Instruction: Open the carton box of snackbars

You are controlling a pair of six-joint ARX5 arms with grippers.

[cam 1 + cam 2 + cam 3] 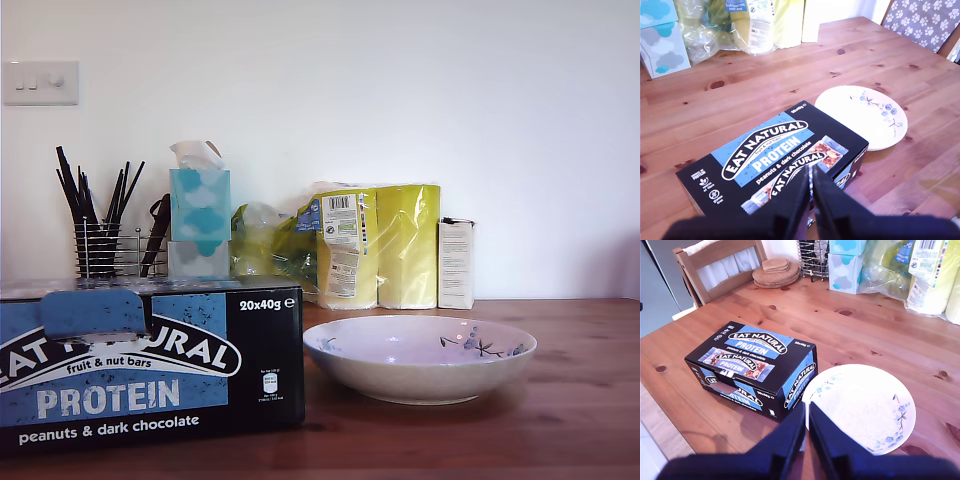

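**benchbot_42:** so how far along is this one? The large black cardboard carton box with the blue panel and white "EAT NATURAL PROTEIN" lettering looks totally shut to me

**pine_top:** almost, not much done yet as far as I can tell. Lid's flat, but the tab on the front face is sticking out, its brown inner side showing. It's lying on the wooden bench at the exterior view's left, just beside the shallow white ceramic bowl with the blue flower print

**benchbot_42:** and the pincers?

**pine_top:** my first gripper hangs above the near edge of the box, tips pressed together, holding nothing. My second gripper is the same, tips together and empty, hovering over the gap between box and bowl. Neither touches the carton

**benchbot_42:** so most of the job's left basically

**pine_top:** I'd say so: swing the lid up. Neither arm shows in the exterior view, so they're up high I guess
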